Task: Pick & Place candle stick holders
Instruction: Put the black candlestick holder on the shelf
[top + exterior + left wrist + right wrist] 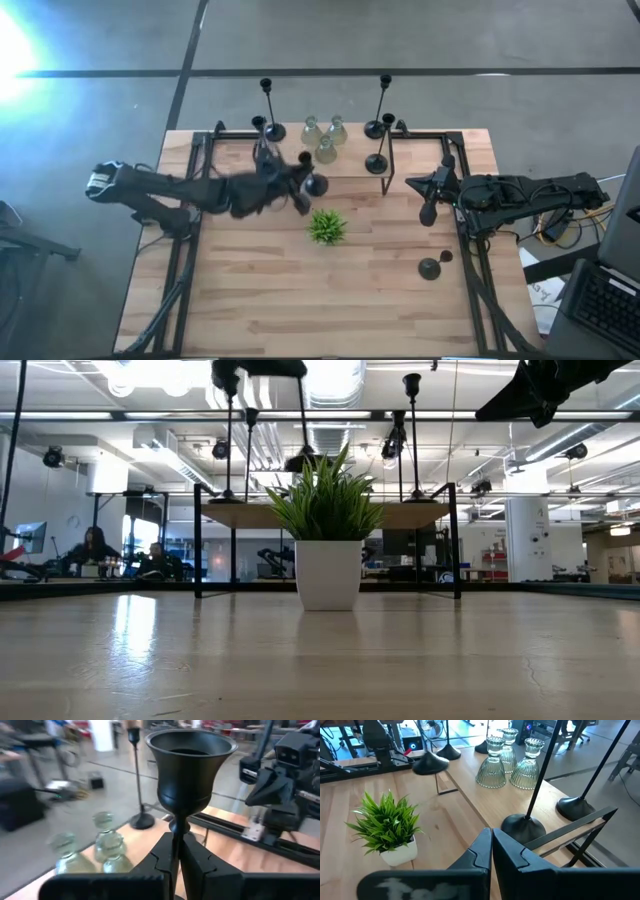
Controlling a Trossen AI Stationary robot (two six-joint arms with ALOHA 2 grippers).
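Green plant (pixel 327 227) in a white pot (pixel 328 574) mid-table; seated people (pixel 92 550) far behind.

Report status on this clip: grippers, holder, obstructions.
Left gripper shut on black holder's stem, lifted mid-table. Right gripper shut, empty, waiting at right side. Green plant close by.

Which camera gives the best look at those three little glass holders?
The right wrist view: the three glass holders stand sharp and whole. The high view shows them small from above, the left wrist view blurred, the low view not at all.
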